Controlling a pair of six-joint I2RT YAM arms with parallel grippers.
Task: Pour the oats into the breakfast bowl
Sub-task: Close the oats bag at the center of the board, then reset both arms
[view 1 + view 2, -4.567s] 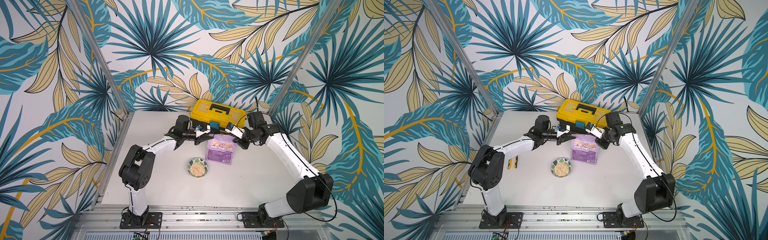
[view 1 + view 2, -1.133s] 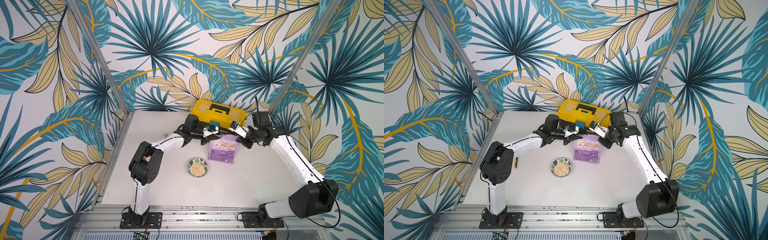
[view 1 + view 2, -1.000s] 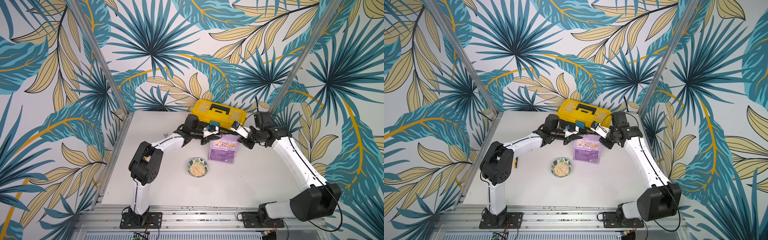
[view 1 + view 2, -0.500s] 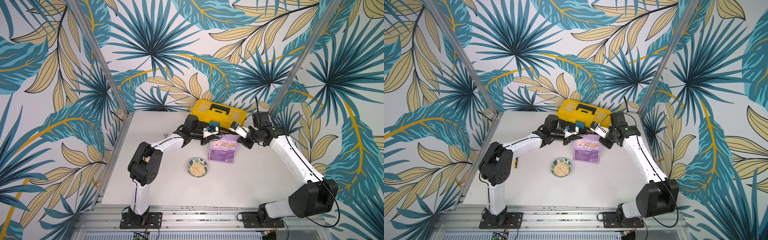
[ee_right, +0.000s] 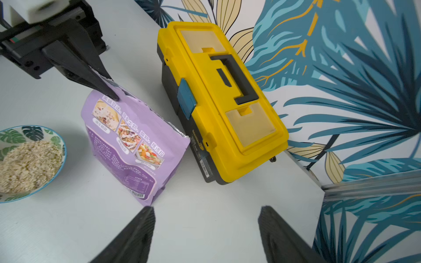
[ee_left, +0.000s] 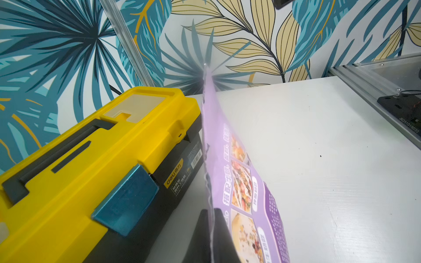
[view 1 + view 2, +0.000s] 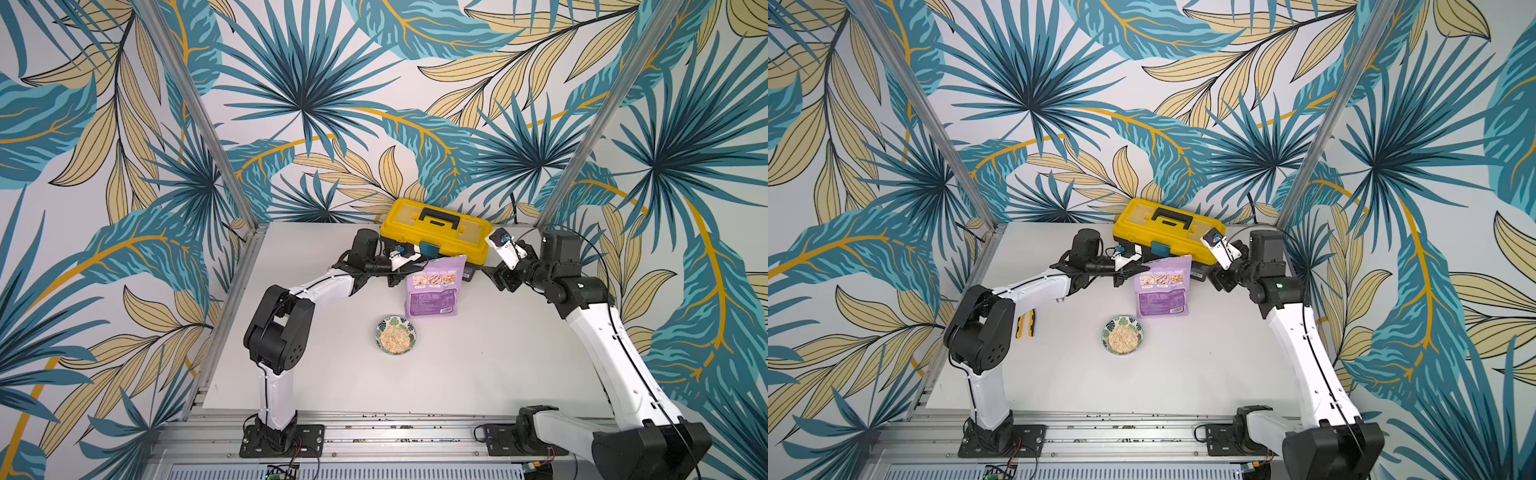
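While left gripper (image 5: 110, 92) pinches top corner of pouch (image 5: 136, 145), jaws nearly shut on thin film, pouch stands upright, toolbox (image 5: 218, 109) just behind it. Right gripper (image 5: 206, 208) jaws wide apart, nothing between them; pouch's lower corner just beyond one fingertip, no contact seen. Oats (image 5: 27, 164) heaped in breakfast bowl (image 5: 62, 145), beside pouch, apart from both grippers.

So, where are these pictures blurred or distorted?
Left wrist view: the pouch is soft at its far tip. Right wrist view: the left fingers are sharp, the white block behind them blurred. In both top views: even light, posts slanting outward.
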